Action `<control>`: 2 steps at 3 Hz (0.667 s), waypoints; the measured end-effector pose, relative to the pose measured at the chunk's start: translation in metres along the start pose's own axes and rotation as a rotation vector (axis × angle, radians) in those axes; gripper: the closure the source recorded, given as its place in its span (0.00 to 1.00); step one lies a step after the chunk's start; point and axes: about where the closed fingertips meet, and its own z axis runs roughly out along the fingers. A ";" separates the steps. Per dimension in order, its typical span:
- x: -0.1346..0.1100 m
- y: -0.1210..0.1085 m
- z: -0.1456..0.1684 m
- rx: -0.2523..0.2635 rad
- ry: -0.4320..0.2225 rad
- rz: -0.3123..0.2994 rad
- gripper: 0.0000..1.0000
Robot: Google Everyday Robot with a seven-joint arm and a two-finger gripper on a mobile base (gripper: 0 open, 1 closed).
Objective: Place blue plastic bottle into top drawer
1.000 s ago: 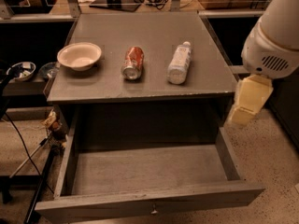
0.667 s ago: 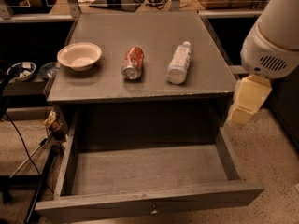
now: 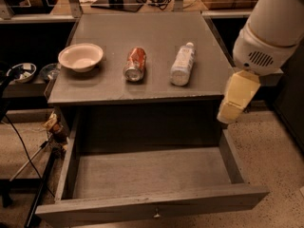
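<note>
Since the earlier frame only the white robot arm (image 3: pixel 273 30) has edged slightly toward the small clear-whitish blue plastic bottle (image 3: pixel 182 64), while the bottle itself has stayed put. It lies on its side on the flat grey cabinet top (image 3: pixel 142 30), white cap pointing away from the camera. Its pale label carries blue print too small to read. Just left of the bottle lies a red soda can (image 3: pixel 136 63) with white markings that cannot be made out, and well left of the bottle sits a shallow cream round bowl (image 3: pixel 80 57). Right of the bottle, past the top's right edge and lower, hangs the pale yellow gripper (image 3: pixel 230 109), apart from everything; whether it is released or clenched cannot be told. Below the bottle the wide shallow grey top drawer (image 3: pixel 95 212) stands pulled fully out, its floor bare between its walls, with a small metal knob (image 3: pixel 155 215) at the centre of its front panel. Bare top surface lies between the bottle and the front edge
</note>
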 end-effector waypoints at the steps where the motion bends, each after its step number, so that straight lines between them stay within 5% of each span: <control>1: -0.009 -0.006 0.018 -0.057 0.017 0.048 0.00; 2: -0.009 -0.010 0.022 -0.063 0.023 0.062 0.00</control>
